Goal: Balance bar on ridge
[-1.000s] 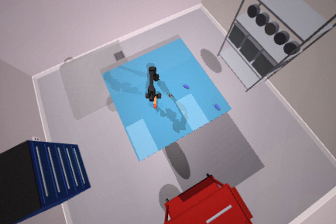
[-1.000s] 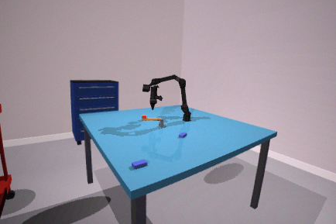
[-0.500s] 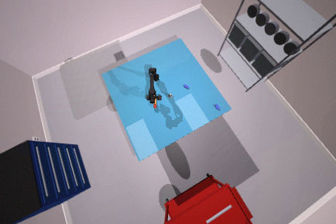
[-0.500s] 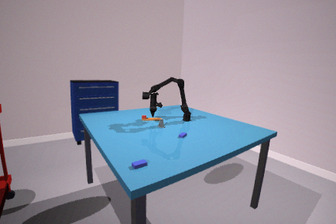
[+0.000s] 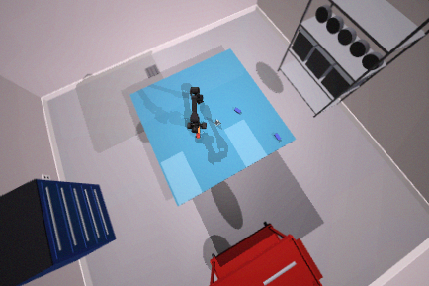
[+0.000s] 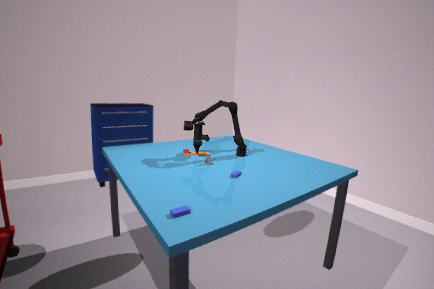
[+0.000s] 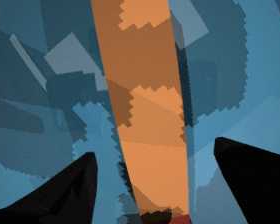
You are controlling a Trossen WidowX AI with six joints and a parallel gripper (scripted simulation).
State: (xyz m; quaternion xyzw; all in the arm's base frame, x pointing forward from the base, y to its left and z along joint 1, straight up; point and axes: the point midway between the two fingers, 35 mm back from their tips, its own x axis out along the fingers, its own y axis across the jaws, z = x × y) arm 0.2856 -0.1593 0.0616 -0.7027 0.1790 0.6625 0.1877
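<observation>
One arm, black, stood on the blue table (image 6: 280, 183) toward the far edge, bent over with its gripper (image 6: 199, 151) pointed straight down just above the bar (image 6: 192, 153).

One bar, orange with a red end cap, lay flat on the worktop near its centre, slightly toward the far-left corner as the exterior view showed it. From the wrist camera the bar (image 7: 147, 112) ran lengthwise away from the lens, its red end nearest, passing through the gap between the two dark fingers. The fingers stood well apart on either side of it, neither one touching it; the gripper was partly open and held nothing.

One ridge (image 6: 208, 161), small and grey, stood just beside the bar on the side toward the near edge. Whether the bar touched it could not be told.

Two small blue blocks lay on the worktop: one (image 6: 236, 174) near the middle, the other (image 6: 180, 210) close to the near-left edge.

One blue drawer cabinet (image 6: 121, 135) stood on the floor beyond the far-left corner.
</observation>
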